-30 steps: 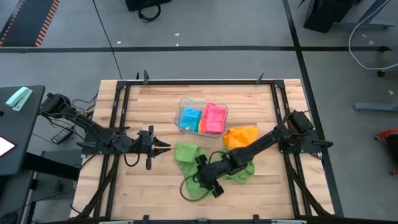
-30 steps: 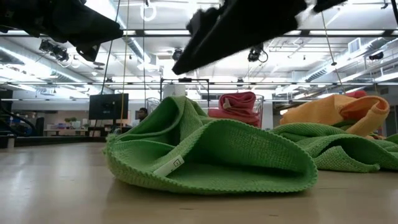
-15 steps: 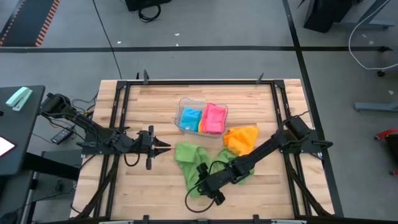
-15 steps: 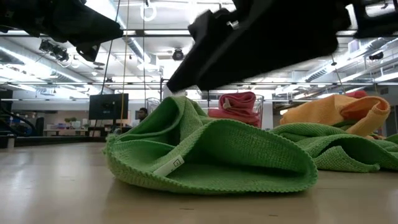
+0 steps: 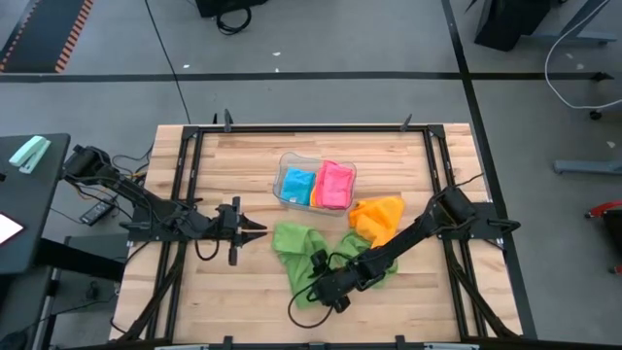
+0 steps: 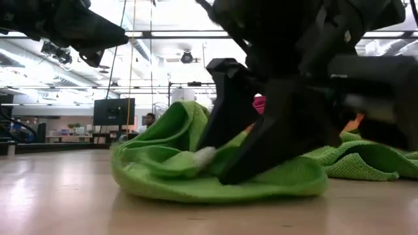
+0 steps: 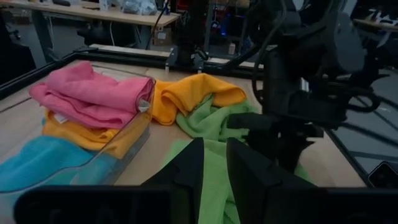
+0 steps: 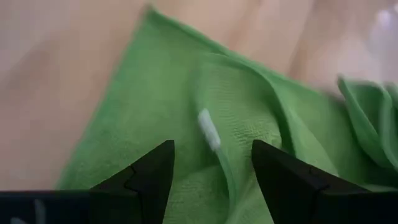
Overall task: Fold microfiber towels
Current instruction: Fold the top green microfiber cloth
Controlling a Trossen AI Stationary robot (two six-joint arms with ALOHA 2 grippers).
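A crumpled green towel (image 5: 292,241) lies on the wooden table near its middle, with an orange towel (image 5: 379,214) bunched at its far right. My right gripper (image 5: 311,280) stands open on the green towel's near-left part (image 6: 150,163). A raised fold with a white label (image 8: 208,130) runs between its fingers. Folded blue (image 5: 296,183) and pink (image 5: 335,185) towels sit in a clear tray (image 5: 284,160) farther back. My left gripper (image 5: 260,230) hovers at the table's left, with a narrow gap between its fingers and nothing in it. My right gripper touches the green towel with its open fingers (image 6: 225,111), one on each side of the labelled fold (image 8: 217,168). They slant down from the table's right. The fingertips sink into the cloth, which lies slack on the table.
Black frame rails (image 5: 185,194) run along the table's edges. A loose cable (image 5: 292,309) loops beside my right gripper. Bare wood (image 5: 233,292) shows at the near left. The tray's clear wall (image 7: 140,134) stands close to the orange towel (image 7: 199,90).
My right gripper has come down and a little toward the table's near edge, tipping more steeply, and has landed on the green towel. The towel's raised near fold, hollow before, is now pressed flatter under the fingers. The rest of the towel has stayed where it was.
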